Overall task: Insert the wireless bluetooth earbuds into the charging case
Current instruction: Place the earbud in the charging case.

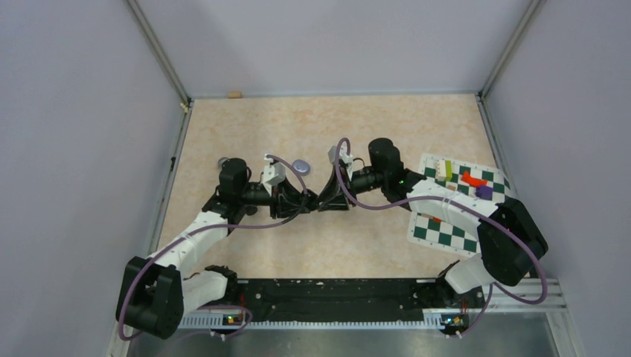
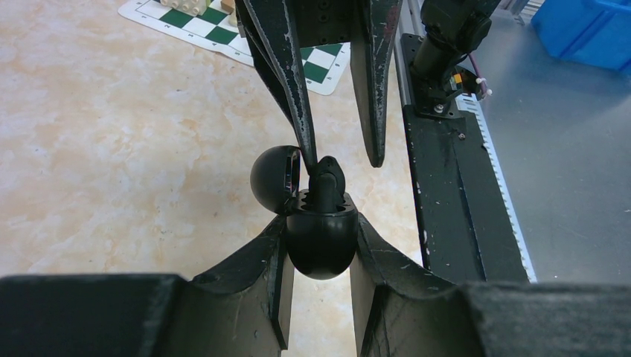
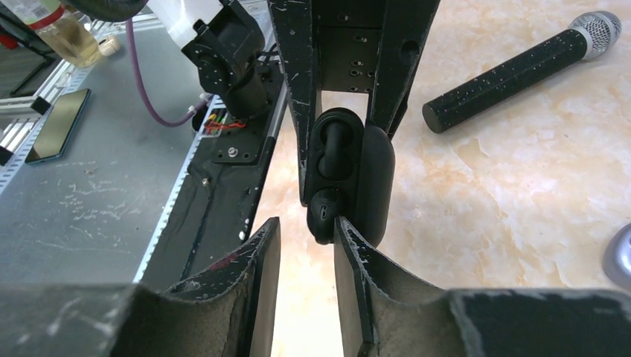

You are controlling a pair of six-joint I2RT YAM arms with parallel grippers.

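Observation:
My left gripper [image 2: 320,232] is shut on the base of the black charging case [image 2: 320,249], holding it above the table with its lid [image 2: 274,178] open. One glossy black earbud [image 3: 335,145] lies seated in the case [image 3: 372,178]. A second black earbud [image 3: 325,216] stands partly out of its slot; it also shows in the left wrist view [image 2: 327,178]. My right gripper [image 3: 305,223] is open, one fingertip [image 3: 340,223] touching this earbud. In the top view both grippers [image 1: 309,199] [image 1: 329,199] meet at mid-table. The pale purple earbuds are not visible.
A black microphone [image 3: 521,71] lies on the table beyond the case. One grey oval case lies behind the arms. A chequered mat [image 1: 446,230] with coloured blocks [image 1: 470,178] is at the right. The metal rail [image 1: 335,294] runs along the near edge.

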